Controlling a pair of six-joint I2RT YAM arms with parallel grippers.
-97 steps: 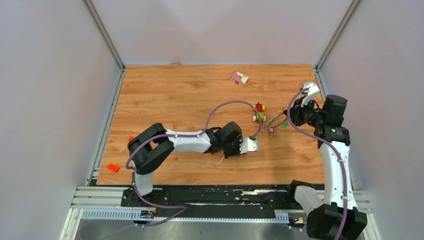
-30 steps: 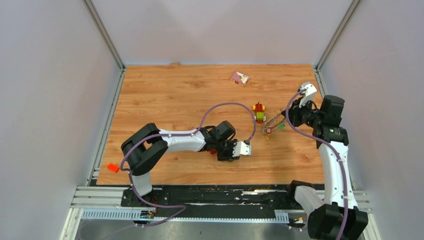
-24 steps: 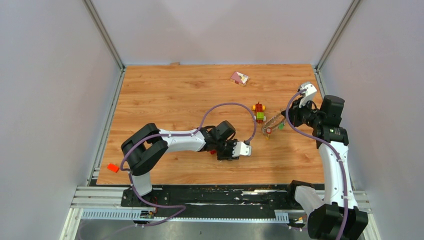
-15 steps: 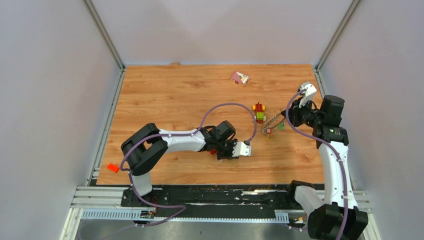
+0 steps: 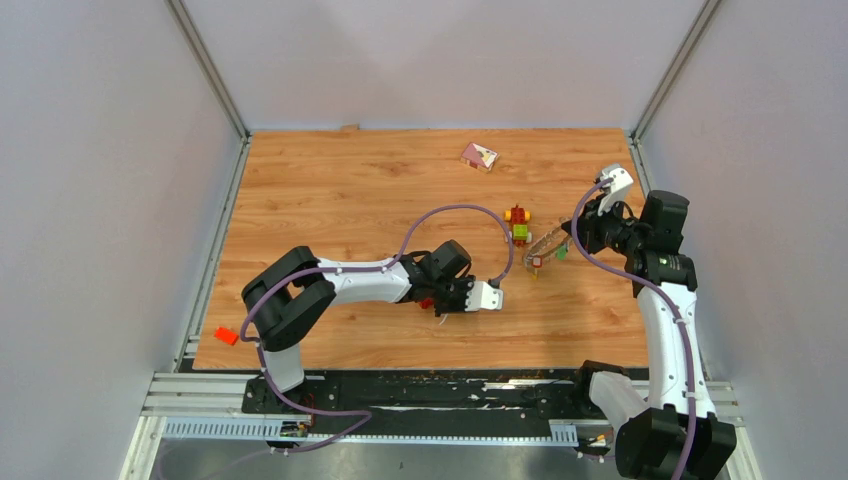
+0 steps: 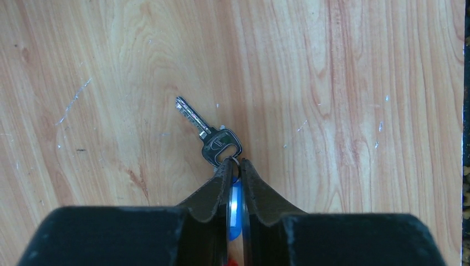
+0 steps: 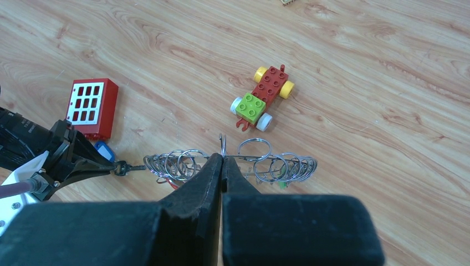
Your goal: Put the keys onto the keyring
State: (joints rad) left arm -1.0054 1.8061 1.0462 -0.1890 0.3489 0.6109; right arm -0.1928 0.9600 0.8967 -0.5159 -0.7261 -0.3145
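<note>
Right end effector (image 7: 222,158) clamped the keyring (image 7: 277,166); left end effector (image 6: 235,166) pinched a blue-tagged key (image 6: 220,145), seemingly not yet threaded.

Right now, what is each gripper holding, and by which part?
Left gripper pinches a key by the small ring joining it to its blue tag; the key lies on the table. Right gripper grips the keyring by its near rim, midway along.
</note>
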